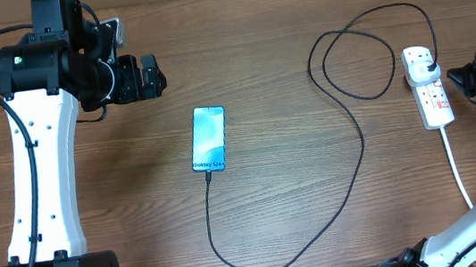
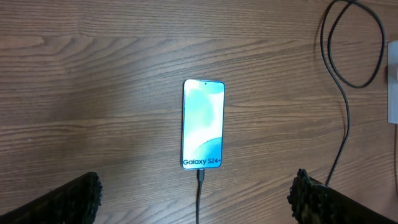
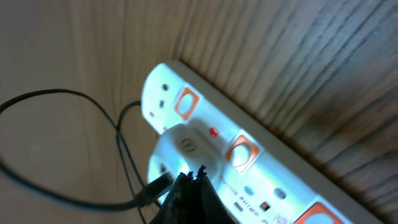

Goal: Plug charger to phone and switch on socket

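Observation:
The phone (image 1: 208,138) lies screen-up mid-table, with the "Galaxy S24" end toward me; it also shows in the left wrist view (image 2: 203,123). The black charger cable (image 1: 352,183) has its tip in the phone's near end (image 2: 200,176) and loops back to a plug in the white socket strip (image 1: 429,87). My left gripper (image 2: 196,199) is open, held high to the left of the phone. My right gripper (image 3: 191,186) is shut, its tips close over the strip (image 3: 249,155) beside the white adapter (image 3: 186,146). A small red light (image 3: 214,132) glows on the strip.
The strip's thick white cord (image 1: 456,171) runs toward the table's near edge at right. Orange-rimmed switches (image 3: 185,102) sit along the strip. The left arm's white link (image 1: 40,174) stands at the left side.

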Available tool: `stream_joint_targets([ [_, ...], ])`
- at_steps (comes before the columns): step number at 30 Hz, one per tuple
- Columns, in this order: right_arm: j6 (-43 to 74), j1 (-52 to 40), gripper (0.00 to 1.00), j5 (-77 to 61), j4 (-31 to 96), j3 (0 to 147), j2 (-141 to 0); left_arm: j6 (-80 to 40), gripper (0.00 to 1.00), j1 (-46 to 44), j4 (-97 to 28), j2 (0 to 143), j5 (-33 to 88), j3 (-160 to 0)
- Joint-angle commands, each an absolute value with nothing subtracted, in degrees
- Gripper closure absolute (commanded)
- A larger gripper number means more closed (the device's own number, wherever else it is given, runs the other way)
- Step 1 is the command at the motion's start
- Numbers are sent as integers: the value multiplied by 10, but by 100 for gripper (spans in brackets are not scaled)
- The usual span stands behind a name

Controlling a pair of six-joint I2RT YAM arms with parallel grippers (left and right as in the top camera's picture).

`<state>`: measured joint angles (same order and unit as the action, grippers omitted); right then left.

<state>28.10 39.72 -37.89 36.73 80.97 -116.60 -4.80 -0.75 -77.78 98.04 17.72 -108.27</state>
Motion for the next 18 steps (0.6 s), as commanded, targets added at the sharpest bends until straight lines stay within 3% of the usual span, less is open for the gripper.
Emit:
stream_joint_targets([
  [1, 283, 399, 96, -369, 362, 806, -1191, -53, 0, -9, -777, 976, 174, -1089],
  [18, 281, 392, 96, -356, 341, 806, -1206, -53, 0, -9, -777, 976, 174, -1089],
])
